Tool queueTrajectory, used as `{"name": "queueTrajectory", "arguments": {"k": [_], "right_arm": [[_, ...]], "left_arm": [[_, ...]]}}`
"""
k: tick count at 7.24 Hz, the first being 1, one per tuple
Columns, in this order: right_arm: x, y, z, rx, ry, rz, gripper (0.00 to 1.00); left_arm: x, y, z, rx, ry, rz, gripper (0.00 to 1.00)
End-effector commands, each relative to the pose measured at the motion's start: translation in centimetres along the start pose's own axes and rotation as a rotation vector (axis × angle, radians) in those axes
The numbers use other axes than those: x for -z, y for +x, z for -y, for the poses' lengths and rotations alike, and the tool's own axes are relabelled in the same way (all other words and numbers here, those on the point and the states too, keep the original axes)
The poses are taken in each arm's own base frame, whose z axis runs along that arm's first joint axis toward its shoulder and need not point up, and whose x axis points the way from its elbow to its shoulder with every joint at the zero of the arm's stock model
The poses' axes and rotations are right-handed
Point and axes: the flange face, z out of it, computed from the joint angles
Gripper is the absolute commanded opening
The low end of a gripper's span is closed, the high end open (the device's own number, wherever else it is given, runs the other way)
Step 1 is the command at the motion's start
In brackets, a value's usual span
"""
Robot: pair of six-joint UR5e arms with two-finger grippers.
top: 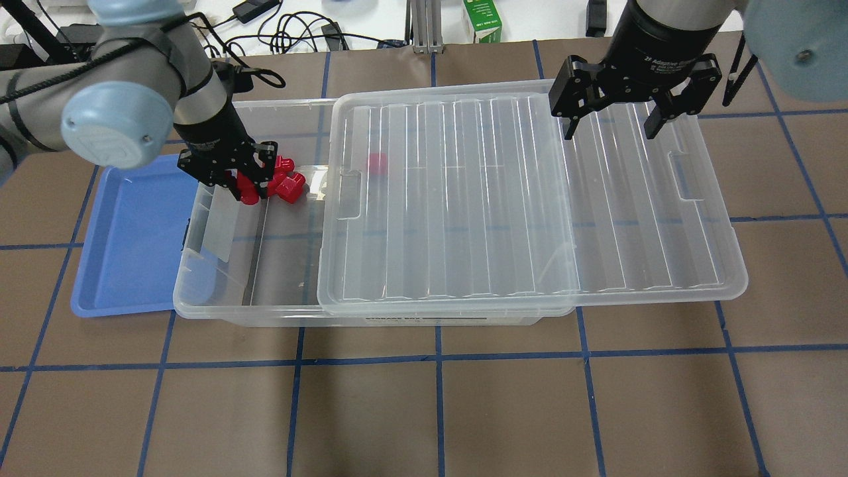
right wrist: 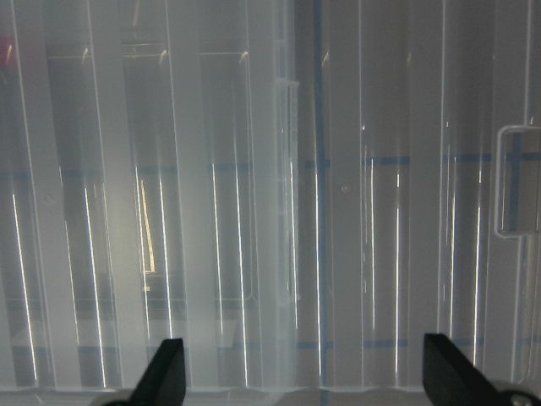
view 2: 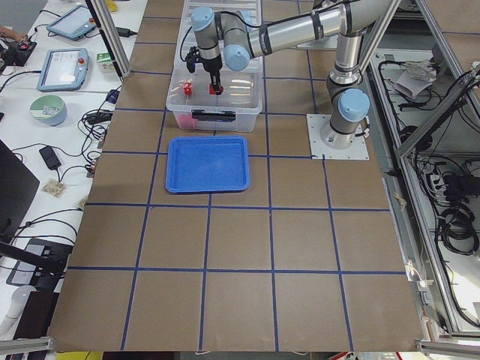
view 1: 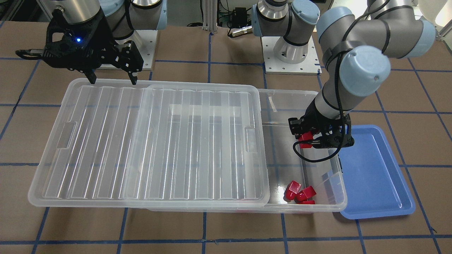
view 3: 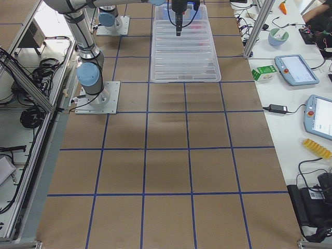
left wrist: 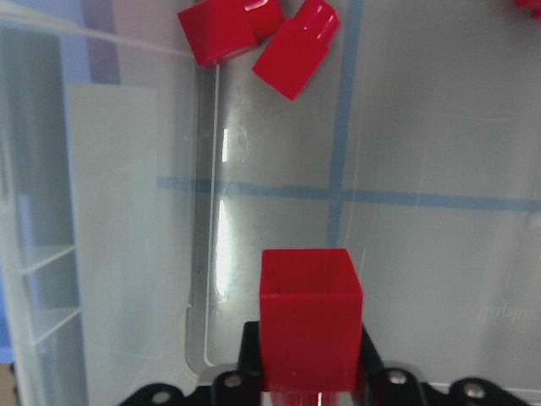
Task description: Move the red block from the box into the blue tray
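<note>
My left gripper (view 1: 310,137) is shut on the red block (view 1: 305,136) and holds it above the floor of the box's open end. The left wrist view shows the block (left wrist: 310,321) square between the jaws. The box (top: 265,311) is the clear bin; its ribbed lid (top: 497,199) is slid toward my right side. The blue tray (top: 132,245) lies empty just beyond the box's open end. My right gripper (top: 611,129) is open and hangs over the lid's middle part.
Other red blocks (view 1: 300,192) lie on the box floor by the wall away from the robot, and show in the left wrist view (left wrist: 254,34). One more red block (top: 377,162) shows dimly under the lid. The box wall stands between gripper and tray.
</note>
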Motion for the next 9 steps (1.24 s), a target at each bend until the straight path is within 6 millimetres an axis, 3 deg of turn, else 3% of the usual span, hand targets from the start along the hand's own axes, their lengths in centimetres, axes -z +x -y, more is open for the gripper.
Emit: {"name": "queueTrajectory", "arguments": {"k": [1,2,3,4,6,7,9], "right_arm": [[-0.1,0.1,0.0,-0.003,-0.001,-0.003,1.0],[-0.1,0.1,0.1,-0.004,-0.004,-0.002,1.0],[-0.3,0.0,0.2,-0.004,-0.006,-0.001,1.0],[-0.4,0.0,0.2,-0.003,-0.007,-0.004,1.0],[0.0,-0.1,-0.2,0.002,-0.006,-0.001,1.0],[-0.1,-0.1,-0.1,0.002,-0.009,-0.001,1.0],[-0.2,-0.1,0.0,0.0,-0.006,-0.001,1.0]], "left_arm": [[4.6,-6.1,0.1,-0.048,0.029,0.04,0.0],[3.6,-11.7,0.5,-0.106,0.013,0.026,0.0],[2.4,-18.5,0.7,-0.041,-0.005,-0.003,0.0],[0.5,-24.0,0.9,-0.017,-0.021,-0.027,0.0],[-7.6,-28.7,4.2,-0.045,0.039,-0.13,0.0],[-10.4,-29.1,5.3,-0.043,0.068,-0.117,0.0],[-15.1,-28.3,4.4,-0.045,0.046,-0.125,0.0]]}}
